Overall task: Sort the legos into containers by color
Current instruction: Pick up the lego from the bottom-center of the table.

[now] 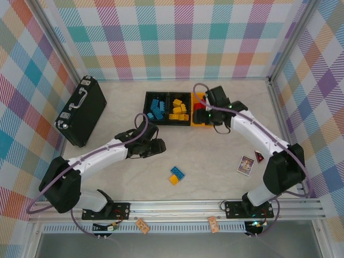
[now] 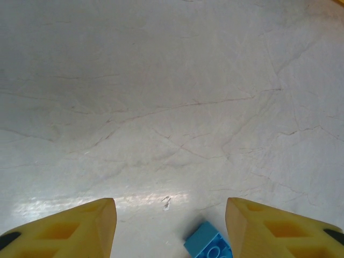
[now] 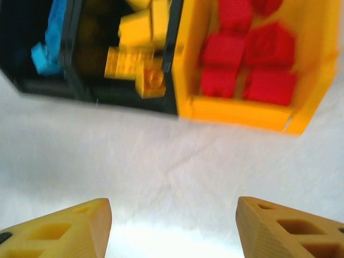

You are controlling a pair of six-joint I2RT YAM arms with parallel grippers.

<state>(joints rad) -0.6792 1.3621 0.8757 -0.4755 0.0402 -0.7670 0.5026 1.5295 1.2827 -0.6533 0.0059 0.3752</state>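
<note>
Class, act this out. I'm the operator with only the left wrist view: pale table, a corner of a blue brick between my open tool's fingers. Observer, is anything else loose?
Observer: Yes, a small yellow-orange studded plastic brick lies right beside that small blue studded plastic brick.
Operator: Where does blue go?
Observer: The left black plastic bin holds the blue bricks.
Operator: And the right tool?
Observer: The right tool is open, empty, by the yellow-orange plastic bin of red bricks.
</note>
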